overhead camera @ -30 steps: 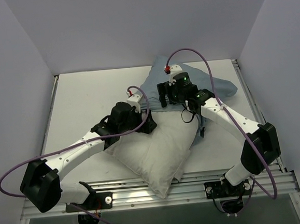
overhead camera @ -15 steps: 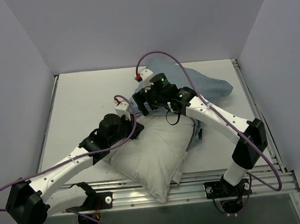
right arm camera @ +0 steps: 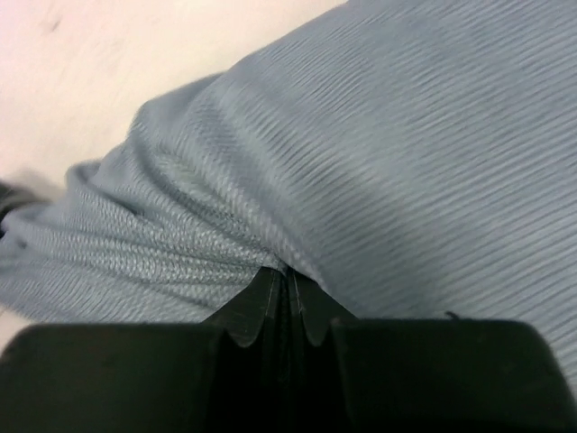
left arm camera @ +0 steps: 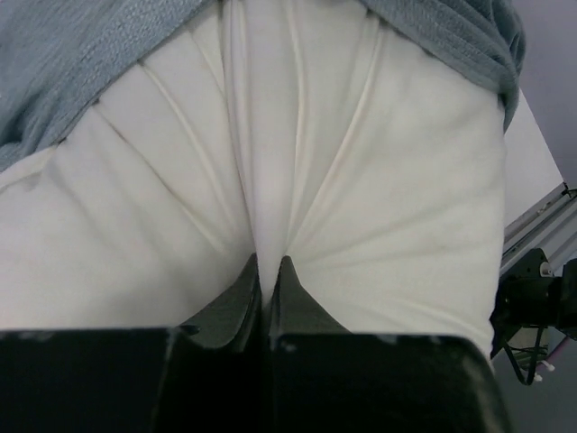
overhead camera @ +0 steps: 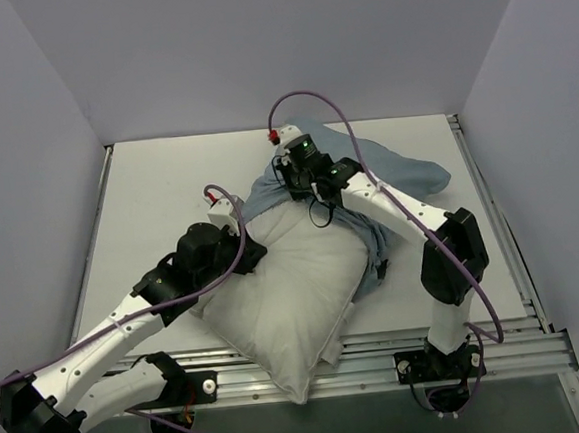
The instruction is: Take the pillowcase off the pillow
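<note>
Right hand [right arm camera: 281, 278] just gripped pillowcase [overhead camera: 407, 173] | pillow [overhead camera: 295, 288] long axis near-far

The white table [overhead camera: 158, 197] carries a plump white pillow [overhead camera: 291, 297] lying slantwise near its middle, the near corner reaching over the metal rails [overhead camera: 380, 345] at the front edge. A blue-grey pillowcase [overhead camera: 406, 172] lies bunched over the pillow's far end and spreads onto the table's far right part.

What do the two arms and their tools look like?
Left arm and right arm: white links, black joints, a looping purple cable with a red plug. Green lights glow near the right wrist. Left tool and right tool: black tapered fingers.
</note>
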`<state>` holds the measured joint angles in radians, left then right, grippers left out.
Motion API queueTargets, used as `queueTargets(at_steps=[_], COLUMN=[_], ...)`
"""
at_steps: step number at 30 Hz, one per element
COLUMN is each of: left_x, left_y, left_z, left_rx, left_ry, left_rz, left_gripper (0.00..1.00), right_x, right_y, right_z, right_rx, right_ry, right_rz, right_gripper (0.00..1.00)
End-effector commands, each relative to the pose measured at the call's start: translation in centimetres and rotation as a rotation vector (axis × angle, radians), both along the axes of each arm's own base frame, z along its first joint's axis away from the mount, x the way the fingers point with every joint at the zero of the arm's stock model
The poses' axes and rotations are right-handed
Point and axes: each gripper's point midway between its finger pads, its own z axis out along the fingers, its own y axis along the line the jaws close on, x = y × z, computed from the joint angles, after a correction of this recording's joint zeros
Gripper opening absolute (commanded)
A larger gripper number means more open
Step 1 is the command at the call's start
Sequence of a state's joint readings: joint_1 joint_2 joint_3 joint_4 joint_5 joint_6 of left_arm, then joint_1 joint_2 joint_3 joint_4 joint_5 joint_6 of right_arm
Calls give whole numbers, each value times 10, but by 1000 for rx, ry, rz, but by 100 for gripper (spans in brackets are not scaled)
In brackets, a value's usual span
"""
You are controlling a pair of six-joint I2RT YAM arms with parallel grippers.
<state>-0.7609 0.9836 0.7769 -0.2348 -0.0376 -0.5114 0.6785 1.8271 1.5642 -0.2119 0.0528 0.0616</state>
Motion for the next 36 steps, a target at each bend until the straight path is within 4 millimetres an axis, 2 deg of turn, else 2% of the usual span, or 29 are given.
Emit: queueTargets(at_steps=[1, 2, 3, 4, 5, 8, 9, 12, 16, 18, 19, 22, 23, 25, 27, 28, 29, 30, 31, 32, 33, 34, 35, 36], left_x=[-33, -34, -33, -33, -33, -37, -38, -41, -40, -39, -39, -38, -38, -36, -30, -23, -16, -10, 0, 11, 20, 31, 40, 55], left_y=[35, 41, 46, 56, 62, 75, 78, 89, 104, 110, 114, 131, 135, 137, 131, 124, 114, 108, 98, 92, 90, 86, 86, 87], left_z=[15, 23, 36, 35, 39, 51, 54, 63, 62, 68, 68, 78, 80, 79, 68, 71, 64, 62, 68, 61, 60, 70, 70, 62], left_rx=[81, 80, 78, 115, 121, 130, 125, 112, 156, 167, 182, 206, 210, 233, 258, 237, 249, 249, 222, 247, 250, 219, 221, 245], left_ry=[73, 57, 36, 41, 35, 25, 24, 6, -4, -17, -17, -47, -56, -70, -63, -83, -71, -71, -94, -84, -86, -102, -98, -82], left_rz=[24, 39, 58, 92, 109, 150, 164, 199, 249, 279, 287, 354, 366, 364, 355, 350, 336, 328, 333, 351, 372, 407, 437, 477], left_gripper=[2, 2, 2, 2, 2, 2, 2, 2, 2, 2, 2, 2, 2, 2, 2, 2, 2, 2, 2, 2, 2, 2, 2, 2], right_x=[55, 63, 71, 75, 81, 92, 95, 100, 102, 101, 100, 102, 104, 111, 115, 112, 110, 100, 92, 87, 74, 64, 57, 41], right_y=[-149, -171, -181, -192, -214, -242, -260, -282, -272, -287, -305, -323, -321, -292, -249, -225, -210, -182, -166, -157, -145, -136, -131, -127], right_z=[7, 14, 24, 28, 31, 44, 48, 60, 71, 70, 71, 78, 82, 90, 107, 108, 114, 123, 123, 126, 143, 135, 136, 151], right_rx=[-199, -190, -167, -156, -146, -90, -78, -11, 21, 14, 16, 77, 96, 157, 216, 249, 264, 293, 315, 339, 378, 418, 441, 477], right_ry=[-58, -71, -91, -95, -97, -114, -119, -136, -151, -159, -158, -167, -174, -171, -206, -192, -205, -204, -189, -191, -212, -187, -188, -215], right_rz=[-471, -535, -583, -616, -674, -777, -825, -893, -849, -917, -968, -1015, -999, -844, -671, -582, -532, -451, -395, -370, -335, -315, -300, -282], right_gripper=[0, 0, 0, 0, 0, 0, 0, 0, 0, 0, 0, 0, 0, 0, 0, 0, 4, 9, 19, 25, 32, 45, 50, 54])
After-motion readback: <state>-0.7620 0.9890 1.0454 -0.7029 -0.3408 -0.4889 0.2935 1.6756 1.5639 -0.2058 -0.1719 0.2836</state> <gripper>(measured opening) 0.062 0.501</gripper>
